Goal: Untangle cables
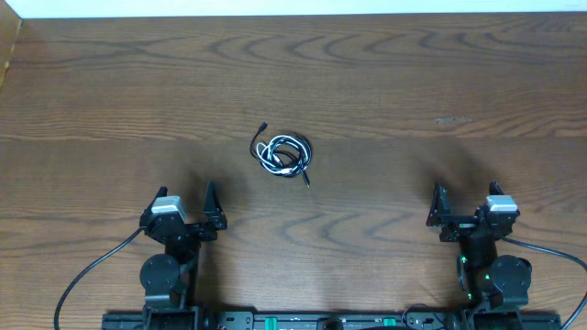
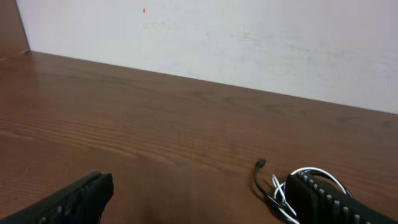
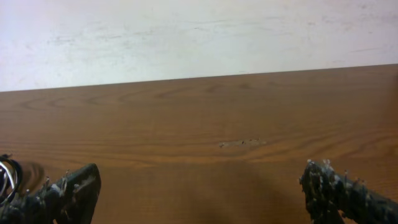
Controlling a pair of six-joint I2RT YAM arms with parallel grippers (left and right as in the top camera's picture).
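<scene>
The cables (image 1: 282, 156), one black and one white, lie coiled together in a small bundle on the wooden table, a little left of centre. A black plug end sticks out toward the far left of the coil. My left gripper (image 1: 185, 205) rests near the front edge, left of and nearer than the bundle, open and empty. In the left wrist view the cables (image 2: 277, 190) show just beyond the right finger (image 2: 323, 199), partly hidden by it. My right gripper (image 1: 466, 205) sits at the front right, open and empty. Its wrist view catches only a sliver of the cables (image 3: 7, 177) at the left edge.
The brown wooden table (image 1: 385, 73) ends at a white wall (image 2: 249, 37) along its far edge. A faint scuff (image 1: 451, 120) marks the wood at the right. Thick black wires (image 1: 92, 270) run from both grippers out to the sides.
</scene>
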